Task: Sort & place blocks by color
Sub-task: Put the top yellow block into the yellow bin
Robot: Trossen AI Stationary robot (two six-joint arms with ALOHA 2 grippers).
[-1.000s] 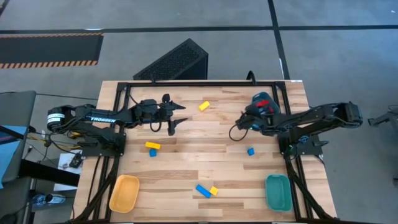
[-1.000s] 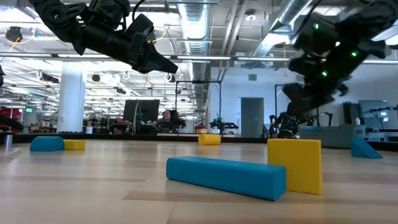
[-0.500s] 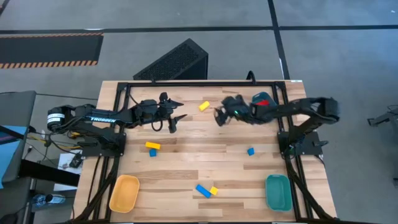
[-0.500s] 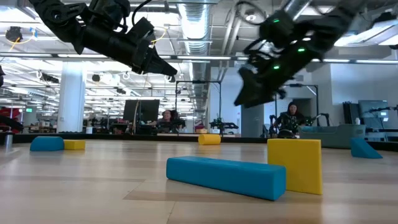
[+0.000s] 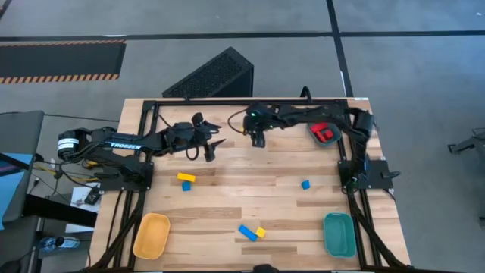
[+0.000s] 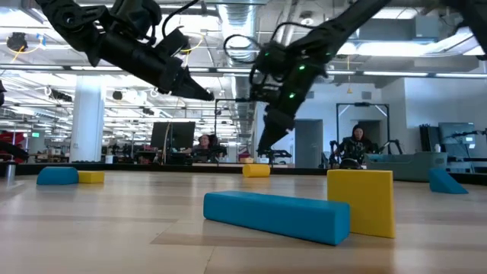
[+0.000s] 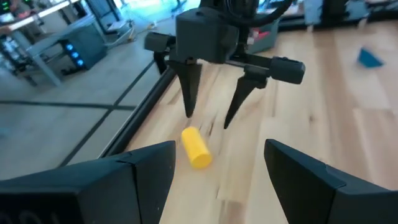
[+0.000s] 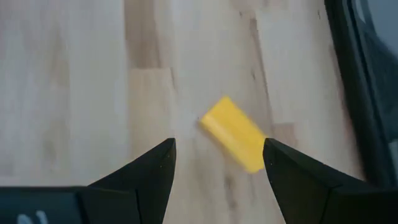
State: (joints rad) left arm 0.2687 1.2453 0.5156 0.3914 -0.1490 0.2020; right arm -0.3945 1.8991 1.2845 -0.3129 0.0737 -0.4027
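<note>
Yellow bar block (image 8: 233, 133) lies flat on the wooden table (image 5: 227, 189) near the far edge, toward the middle. Right gripper (image 5: 257, 138) hangs directly over it, fingers pointing down, spread wide, nothing between them; not touching the block. Seen from the left wrist, the right gripper (image 7: 210, 117) stands just behind the yellow block (image 7: 196, 147), fingertips above the board.

Left gripper (image 5: 213, 145) hovers nearby on the left side of the same far strip, jaws wide apart and empty, aimed toward the right gripper and the block.

Other blocks: a yellow bar (image 5: 186, 177) touching a small blue cube (image 5: 186, 186) left of centre; a lone blue wedge (image 5: 305, 184) right of centre; a blue bar (image 5: 246, 232) beside a yellow cube (image 5: 261, 232) near the front edge. In the low view the blue bar (image 6: 275, 216) and yellow cube (image 6: 361, 202) sit closest to the camera.

Trays: yellow oval tray (image 5: 151, 236) at the front left corner, teal tray (image 5: 339, 233) at the front right corner; neither holds a block. A red object (image 5: 325, 133) rests at the far right by the right arm; I cannot tell what it is.

A seated person (image 6: 358, 144) shows in the room beyond the table.
</note>
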